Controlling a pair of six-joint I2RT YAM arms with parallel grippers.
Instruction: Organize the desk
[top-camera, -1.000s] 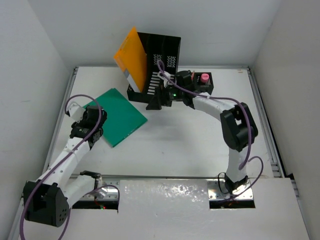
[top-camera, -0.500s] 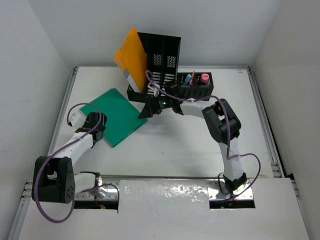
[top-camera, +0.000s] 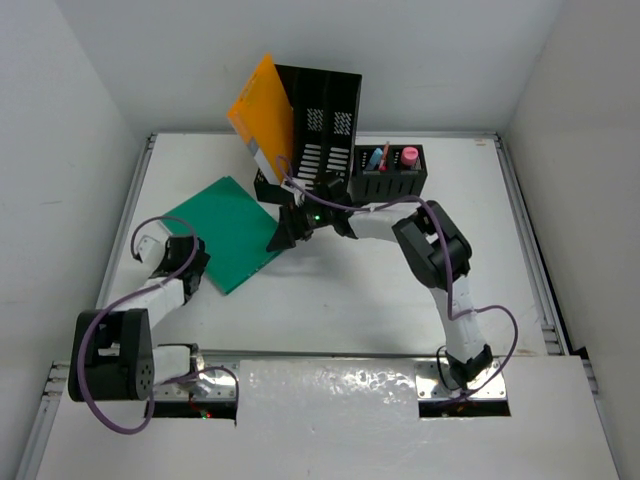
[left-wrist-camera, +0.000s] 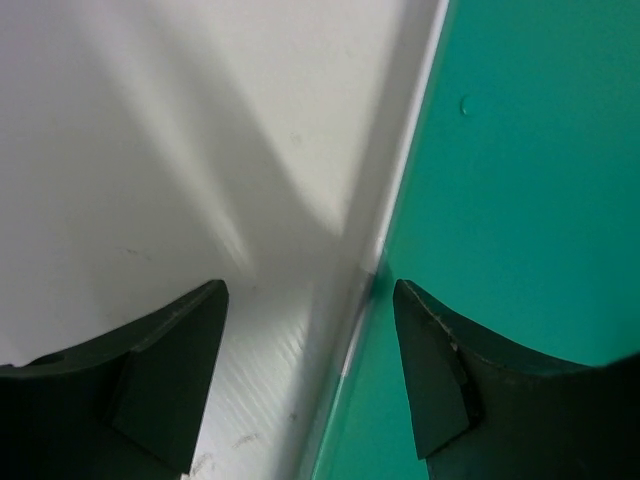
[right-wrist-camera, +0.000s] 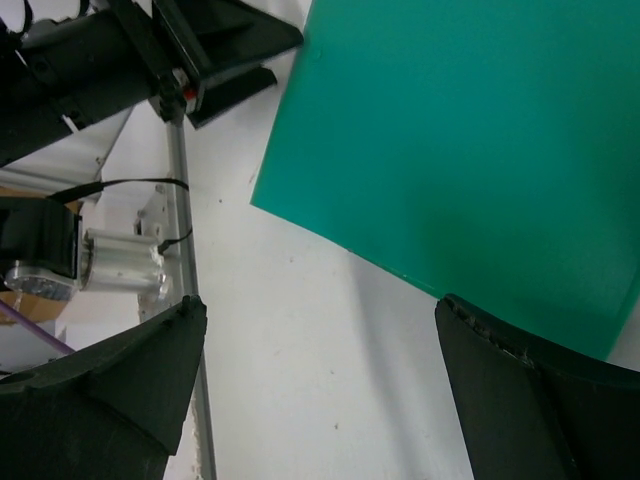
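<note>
With the left end effector (left-wrist-camera: 310, 300) spread astride the lower-left edge of the green folder (top-camera: 228, 233) and the right end effector (right-wrist-camera: 320, 330) spread, empty, above its right corner, we seem set to lift it off the white tabletop (top-camera: 380, 290) filling mid-frame.

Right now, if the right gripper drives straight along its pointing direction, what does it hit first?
Probably the green folder: the open right gripper points at its edge. Depth is unclear; it may touch the bare desk just short of it.
</note>
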